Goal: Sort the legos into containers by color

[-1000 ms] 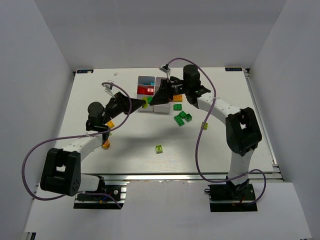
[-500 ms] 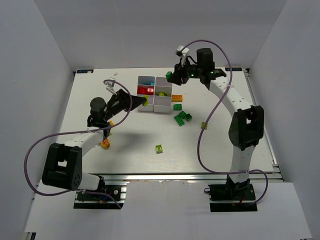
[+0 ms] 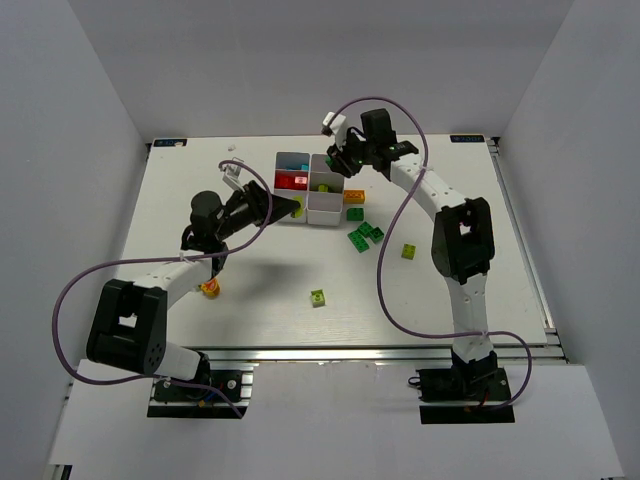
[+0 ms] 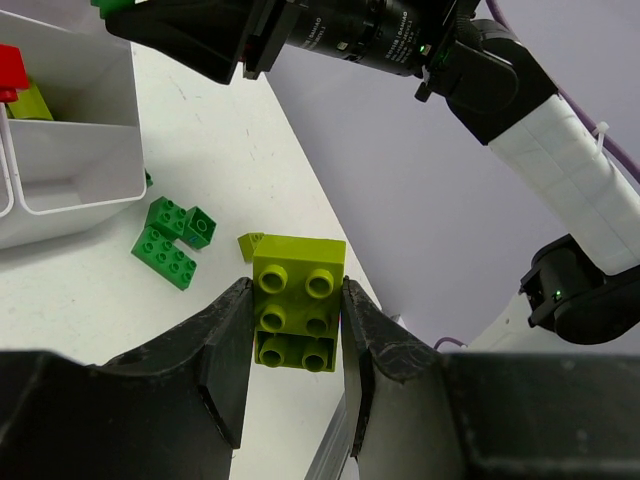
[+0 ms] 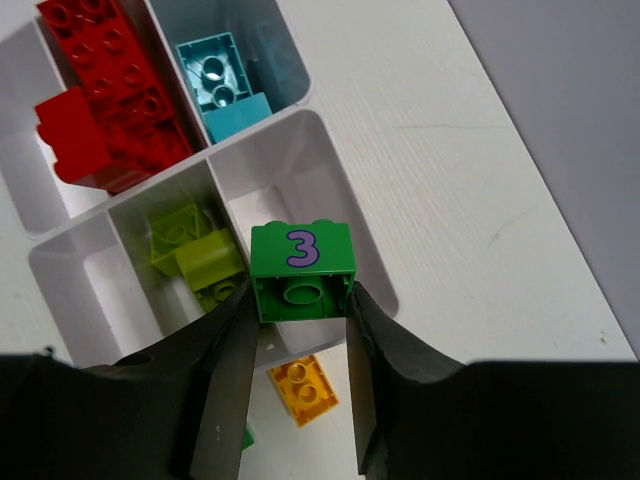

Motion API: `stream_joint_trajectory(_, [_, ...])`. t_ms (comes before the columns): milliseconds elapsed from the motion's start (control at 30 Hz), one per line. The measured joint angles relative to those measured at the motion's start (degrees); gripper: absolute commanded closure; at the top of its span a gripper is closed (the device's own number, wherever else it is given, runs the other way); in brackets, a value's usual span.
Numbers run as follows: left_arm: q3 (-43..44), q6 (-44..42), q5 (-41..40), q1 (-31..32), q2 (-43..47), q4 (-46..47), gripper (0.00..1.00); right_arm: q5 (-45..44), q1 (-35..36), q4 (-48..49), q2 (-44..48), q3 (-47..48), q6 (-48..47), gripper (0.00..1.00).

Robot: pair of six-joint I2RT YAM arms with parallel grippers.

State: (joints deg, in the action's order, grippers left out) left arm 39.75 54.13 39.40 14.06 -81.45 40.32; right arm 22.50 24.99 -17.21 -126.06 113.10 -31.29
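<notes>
Bricks are gripped by both tools. A dark green brick (image 5: 302, 262) marked with a 3 is clamped in the right tool (image 5: 300, 292) and held above the white six-compartment tray (image 5: 262, 128). Directly beneath it lies a compartment in which nothing can be seen; from the overhead view this is judged to be the tray's far right corner. Lime pieces (image 5: 190, 255) are stored in the adjoining compartment, with red pieces (image 5: 110, 110) and a light blue piece (image 5: 215, 75) in the two beyond. Release is therefore judged to need only a short straight descent, no sideways shift.

A lime brick (image 4: 297, 315) is pinched in the left tool (image 4: 295, 322), its long axis running across the fingers, studs facing the wrist camera. It is held off the tray's near left side, above the desk (image 3: 260, 280). The lime compartment lies across the tray from it, on the side nearer the right arm, so the right tool is judged better cleared first.

Loose green bricks (image 3: 365, 236) are left on the desk off the tray's near right corner.
</notes>
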Motion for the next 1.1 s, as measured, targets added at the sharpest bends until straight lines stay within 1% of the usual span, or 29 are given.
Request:
stream_joint_trajectory(133, [0.4, -0.2, 0.0, 0.0, 0.0, -0.5, 1.00, -2.1, 0.0, 0.6, -0.1, 0.0, -2.2, 0.79])
stream_joint_trajectory(167, [0.4, -0.3, 0.0, 0.0, 0.0, -0.5, 1.00, -2.4, 0.1, 0.8, -0.1, 0.0, -2.5, 0.77])
stream_joint_trajectory(200, [0.4, -0.3, 0.0, 0.1, 0.0, -0.5, 1.00, -2.7, 0.2, 0.9, -0.1, 0.0, -2.8, 0.73])
stream_joint_trajectory(333, [0.5, -0.7, 0.0, 0.2, -0.2, -0.9, 1.00, -3.3, 0.3, 1.2, -0.1, 0.0, -3.7, 0.62])
stream_joint_trajectory(400, [0.6, -0.7, 0.0, 0.3, -0.4, -1.0, 1.00, -3.3, 0.4, 1.4, -0.2, 0.0, -3.9, 0.59])
stream_joint_trajectory(567, [0.9, -0.9, 0.0, 0.4, -0.8, -1.6, 1.00, -3.3, 0.7, 2.2, -1.2, 0.0, -3.9, 0.56])
stream_joint_trajectory(767, [1.3, -1.2, 0.0, 0.6, -0.8, -2.0, 1.00, -3.3, 0.9, 2.3, -1.9, 0.0, -3.8, 0.43])
stream_joint_trajectory(800, [1.4, -1.2, 0.0, 0.6, -0.8, -2.1, 1.00, -3.3, 0.9, 2.4, -1.9, 0.0, -3.8, 0.39])
stream_joint_trajectory(967, [2.4, -1.8, 0.0, 0.7, -1.0, -3.4, 1.00, -3.1, 1.0, 2.3, -1.9, 0.0, -3.0, 0.29])
stream_joint_trajectory(1067, [3.7, -2.4, -0.1, 0.8, -1.7, -4.4, 1.00, -3.1, 1.1, 2.3, -1.6, -0.1, -1.5, 0.11])
stream_joint_trajectory(1100, [4.3, -2.7, -0.3, 1.0, -1.9, -5.4, 1.00, -3.1, 1.0, 2.3, -1.0, -0.7, -1.1, 0.11])
